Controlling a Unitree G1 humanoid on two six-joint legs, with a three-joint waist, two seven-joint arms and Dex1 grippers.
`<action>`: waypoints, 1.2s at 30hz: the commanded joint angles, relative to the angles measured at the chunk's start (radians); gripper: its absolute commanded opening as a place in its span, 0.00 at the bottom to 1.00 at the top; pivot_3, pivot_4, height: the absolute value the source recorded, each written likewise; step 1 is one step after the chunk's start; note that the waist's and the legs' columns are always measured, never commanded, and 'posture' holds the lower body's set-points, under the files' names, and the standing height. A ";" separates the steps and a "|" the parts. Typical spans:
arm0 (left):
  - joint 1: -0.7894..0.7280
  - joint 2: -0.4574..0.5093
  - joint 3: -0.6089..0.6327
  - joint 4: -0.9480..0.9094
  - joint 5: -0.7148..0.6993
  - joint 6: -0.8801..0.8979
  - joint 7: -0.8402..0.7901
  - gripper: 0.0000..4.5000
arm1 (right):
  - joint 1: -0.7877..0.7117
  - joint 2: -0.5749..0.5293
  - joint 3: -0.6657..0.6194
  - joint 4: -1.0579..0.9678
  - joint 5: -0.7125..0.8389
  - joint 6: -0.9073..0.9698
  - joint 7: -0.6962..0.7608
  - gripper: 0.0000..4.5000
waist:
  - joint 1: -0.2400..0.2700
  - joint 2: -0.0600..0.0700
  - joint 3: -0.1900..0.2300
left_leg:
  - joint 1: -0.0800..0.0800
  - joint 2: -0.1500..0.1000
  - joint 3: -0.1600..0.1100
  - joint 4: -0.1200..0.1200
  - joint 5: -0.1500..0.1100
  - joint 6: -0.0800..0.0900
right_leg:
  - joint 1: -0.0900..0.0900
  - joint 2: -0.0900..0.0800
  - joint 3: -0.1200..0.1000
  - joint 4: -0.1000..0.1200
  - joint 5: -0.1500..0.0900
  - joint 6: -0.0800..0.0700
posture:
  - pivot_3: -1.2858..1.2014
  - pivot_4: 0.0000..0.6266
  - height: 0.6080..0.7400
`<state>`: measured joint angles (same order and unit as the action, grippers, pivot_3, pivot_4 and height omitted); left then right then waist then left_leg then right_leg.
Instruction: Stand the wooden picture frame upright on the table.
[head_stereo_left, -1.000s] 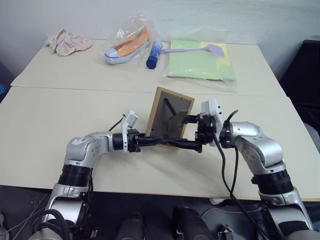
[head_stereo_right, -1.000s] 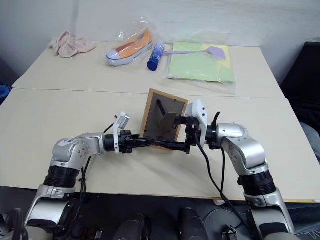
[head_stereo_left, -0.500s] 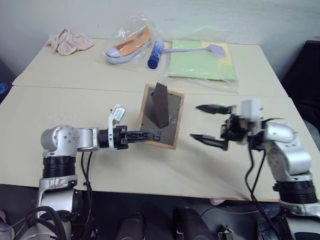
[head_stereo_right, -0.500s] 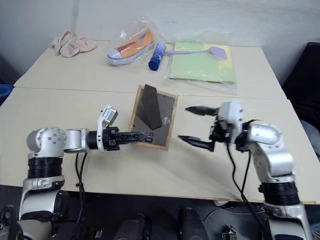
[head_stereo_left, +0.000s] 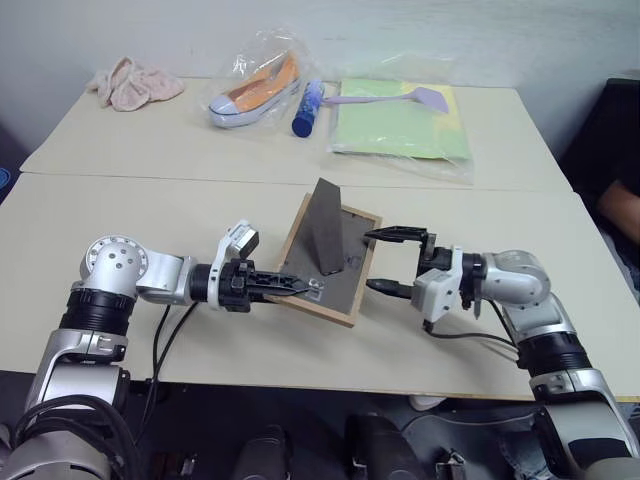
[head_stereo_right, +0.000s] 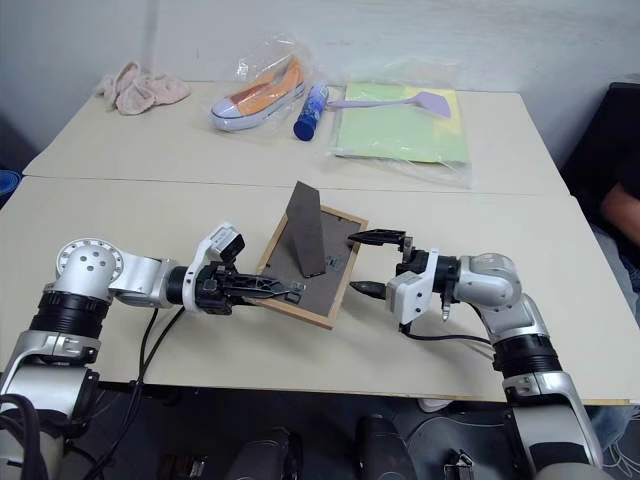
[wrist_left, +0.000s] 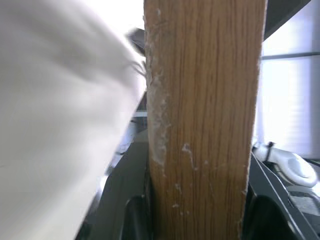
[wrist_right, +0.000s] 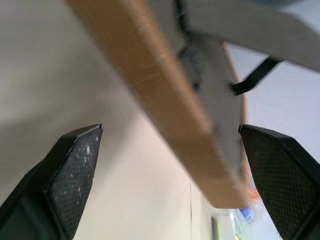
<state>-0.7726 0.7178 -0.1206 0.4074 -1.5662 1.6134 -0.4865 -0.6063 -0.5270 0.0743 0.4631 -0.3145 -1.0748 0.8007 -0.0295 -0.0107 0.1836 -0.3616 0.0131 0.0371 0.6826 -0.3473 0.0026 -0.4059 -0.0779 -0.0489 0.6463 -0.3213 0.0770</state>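
Here, nearest to us first, with every place given from the wooden picture frame.

Left hand (head_stereo_left: 300, 287): we see it at the frame's left edge, its two black fingers nearly together and clamped on that light-wood rail; in the left wrist view the wood grain runs up between the fingers.

Wooden picture frame (head_stereo_left: 345, 285): it sits near the middle of the counter, back panel facing up, tilted rather than flat. The edge toward the left hand is lifted. We cannot tell whether any edge touches the counter.

Prop strut (head_stereo_left: 326, 226): it rises from the grey-brown back panel, swung out and pointing upward.

Right hand (head_stereo_left: 392, 262): just beside the frame's right edge, its fingers spread wide, one above the other. It grips nothing, and in the right wrist view the frame's edge lies between the two open fingertips without touching them.

Counter (head_stereo_left: 150, 215): cream-beige, carrying all of this.

Green folder (head_stereo_left: 403, 125): well beyond the frame, in a clear sleeve.

Blue bottle (head_stereo_left: 307, 108): far behind the frame, left of the folder.

Shoe in a plastic bag (head_stereo_left: 255, 90): beside the bottle.

Pink cloth (head_stereo_left: 133, 84): far left corner.
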 joint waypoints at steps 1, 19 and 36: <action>-0.023 0.011 -0.006 0.023 -0.161 0.001 0.071 0.29 | -0.035 0.017 0.001 0.038 -0.119 -0.066 -0.174 0.91 | 0.000 0.000 0.000 | 0.000 0.000 0.000 0.000 0.000 0.000 | 0.000 0.000 0.000 0.000 0.000 0.000 | 0.52 0.24 1.00; 0.159 0.103 0.234 -0.258 -0.406 -0.274 0.386 0.85 | -0.094 -0.012 0.057 0.106 -0.267 -0.074 -0.615 0.28 | -0.019 0.000 0.000 | -0.007 0.000 -0.001 0.001 0.001 -0.001 | -0.006 0.000 0.000 0.003 0.000 0.000 | 0.52 0.24 1.00; 0.517 0.186 0.315 -0.573 0.585 -0.899 -0.371 1.00 | 0.184 -0.007 0.093 -0.346 1.086 1.251 0.120 0.28 | 0.004 0.001 0.001 | -0.007 0.000 -0.003 0.001 0.001 0.001 | -0.004 -0.002 -0.003 -0.004 0.000 -0.001 | 0.52 0.24 1.00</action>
<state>-0.2631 0.9059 0.1882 -0.1262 -1.0079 0.7418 -0.8188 -0.4181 -0.5383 0.2112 0.1250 0.7321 0.1002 0.9125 -0.0254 -0.0092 0.1844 -0.3685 0.0135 0.0339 0.6828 -0.3467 0.0037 -0.4099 -0.0798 -0.0516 0.6422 -0.3217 0.0758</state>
